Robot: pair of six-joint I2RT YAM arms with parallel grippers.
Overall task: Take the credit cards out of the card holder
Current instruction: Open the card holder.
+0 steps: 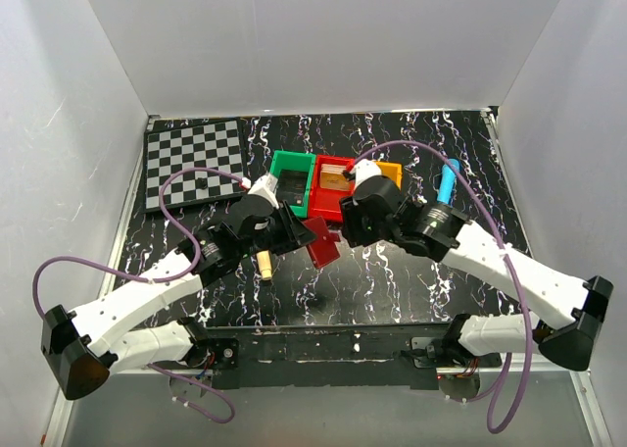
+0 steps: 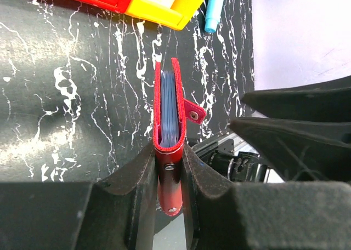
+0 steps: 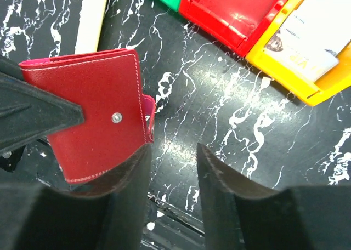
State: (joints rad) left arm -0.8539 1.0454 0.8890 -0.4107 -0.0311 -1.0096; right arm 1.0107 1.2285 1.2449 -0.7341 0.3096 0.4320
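The dark-red card holder (image 1: pixel 320 239) hangs above the middle of the table. My left gripper (image 1: pixel 300 229) is shut on its spine end. In the left wrist view the card holder (image 2: pixel 180 104) stands edge-on between my fingers (image 2: pixel 137 173), with pale-blue card edges (image 2: pixel 169 107) inside and the snap tab (image 2: pixel 194 113) sticking out to the right. My right gripper (image 1: pixel 345 223) is just to the right of it, open and empty. In the right wrist view (image 3: pixel 171 158) its left finger (image 3: pixel 129 179) is at the holder's (image 3: pixel 93 96) lower right corner; whether they touch I cannot tell.
A green bin (image 1: pixel 277 163), a red bin (image 1: pixel 316 190) and a yellow bin (image 1: pixel 397 172) stand in a row behind the grippers. A blue pen (image 1: pixel 446 184) lies at the right, a chessboard (image 1: pixel 194 163) at back left, a cream stick (image 1: pixel 265 264) under the left arm.
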